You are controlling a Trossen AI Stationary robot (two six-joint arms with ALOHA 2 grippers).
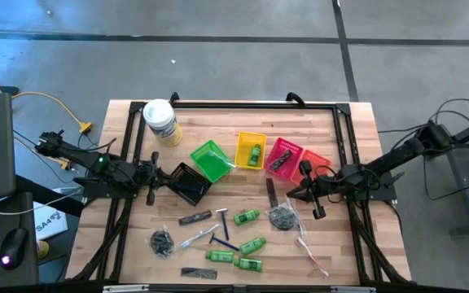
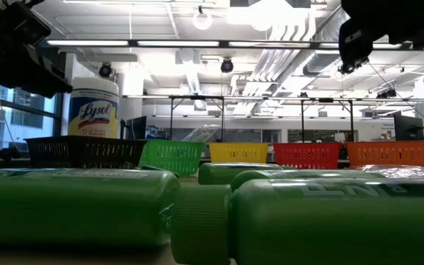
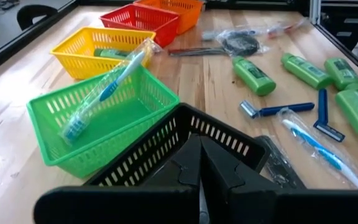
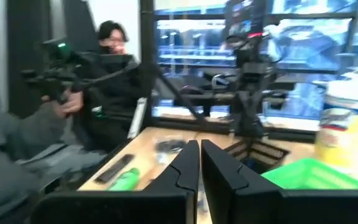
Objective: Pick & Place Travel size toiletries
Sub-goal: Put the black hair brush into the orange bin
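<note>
Both grippers' fingers are pressed together on nothing, the right gripper point(image 1: 302, 194) raised just beside the mesh bundle point(image 1: 281, 216) on the worktop point(image 1: 340, 244), left gripper point(image 1: 163, 178) at the black basket point(image 1: 189, 184).

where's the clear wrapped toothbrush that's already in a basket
In the high view the clear-wrapped toothbrush lies in the green plastic basket, left of the yellow basket.

Both arms are dark, slender, jointed links. The left arm point(image 1: 96, 167) carries a small green light. Each wrist ends in matte black, wedge-shaped fingers point(image 3: 219, 171).
</note>
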